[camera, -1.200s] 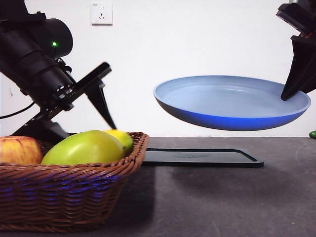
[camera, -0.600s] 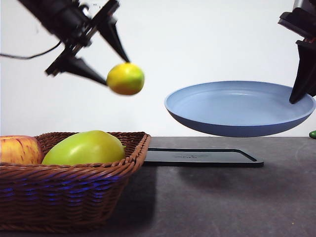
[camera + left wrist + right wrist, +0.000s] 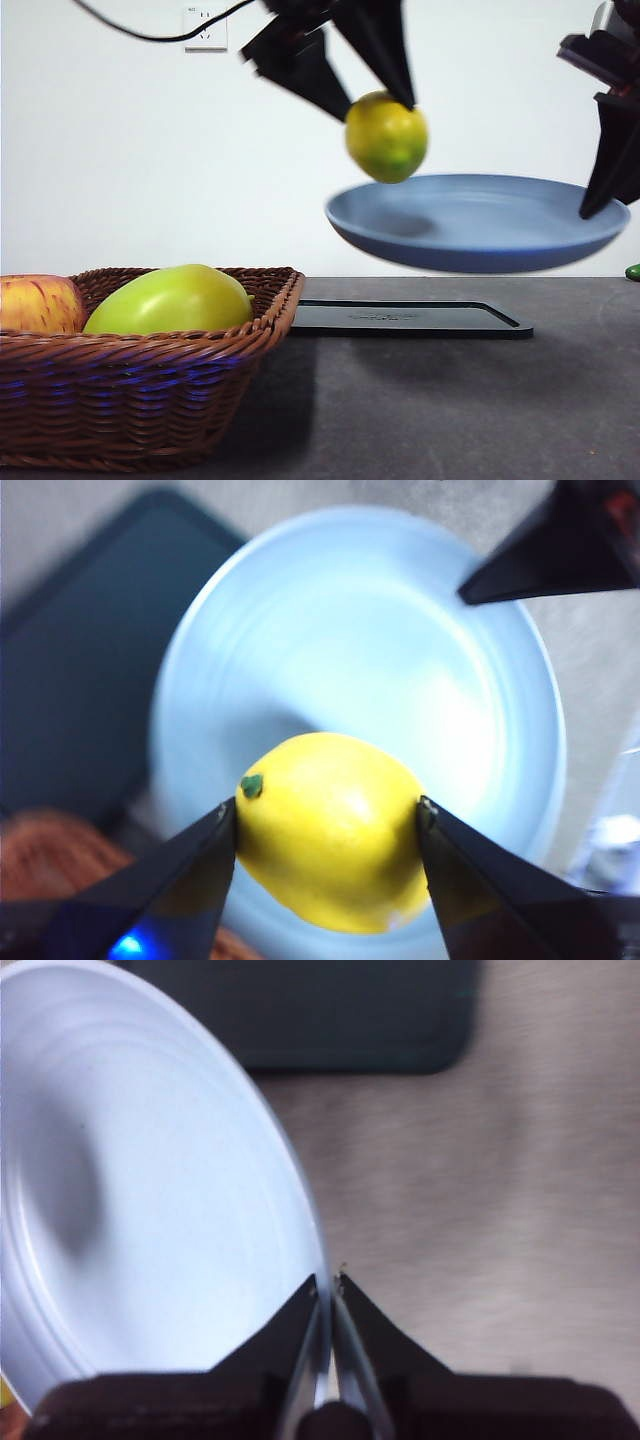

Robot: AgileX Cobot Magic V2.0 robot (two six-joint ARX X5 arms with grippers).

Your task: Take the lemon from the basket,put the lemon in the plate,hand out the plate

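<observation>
My left gripper (image 3: 385,105) (image 3: 327,820) is shut on the lemon (image 3: 386,137) (image 3: 330,828), a small yellow fruit with a greenish side, and holds it in the air just above the left part of the light-blue plate (image 3: 478,222) (image 3: 420,660). The plate hangs above the table, held by its right rim in my right gripper (image 3: 597,205) (image 3: 327,1282), which is shut on it. The plate (image 3: 130,1210) has nothing in it. The wicker basket (image 3: 130,385) stands at the front left of the table.
In the basket lie a large green fruit (image 3: 172,299) and a red-yellow apple (image 3: 38,304). A flat black tray (image 3: 410,318) (image 3: 310,1010) lies on the dark table under the plate. A small green thing (image 3: 633,272) shows at the right edge.
The left gripper has lifted the lemon out of the basket and carried it right, over the plate's left part. The plate has barely shifted.
</observation>
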